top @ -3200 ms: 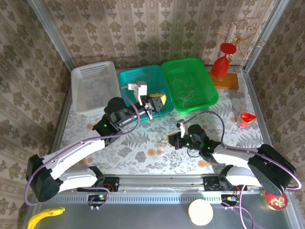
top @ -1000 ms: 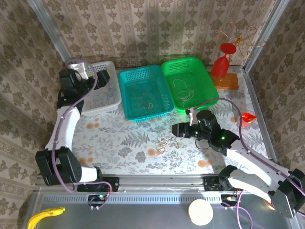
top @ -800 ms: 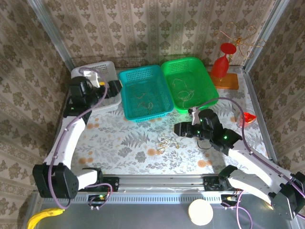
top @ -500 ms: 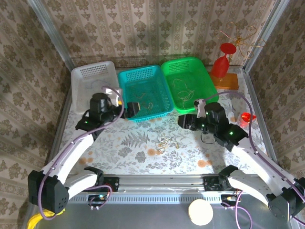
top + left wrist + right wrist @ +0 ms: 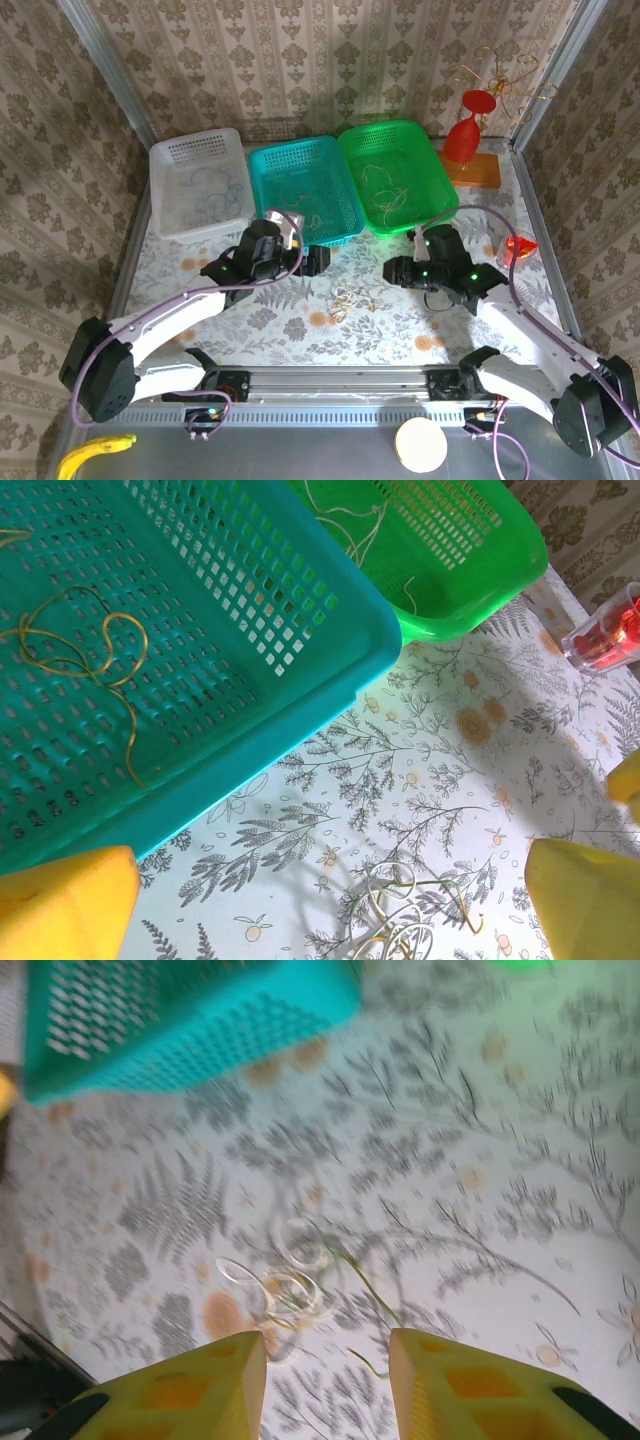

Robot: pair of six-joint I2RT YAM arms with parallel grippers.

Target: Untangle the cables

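Top external view had the cables (image 5: 350, 296) knotted on the table just in front of the teal basket (image 5: 295, 148), about midway between the wide-spread left gripper (image 5: 318, 260) and the partly open, empty right gripper (image 5: 392, 270), so neither looked nearer.

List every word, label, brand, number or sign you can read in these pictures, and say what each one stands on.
None: no readable text in any view.
The white basket, teal basket, green basket, red goblet and white round lid show no lettering.
The right wrist view is too blurred for fine print to be read.
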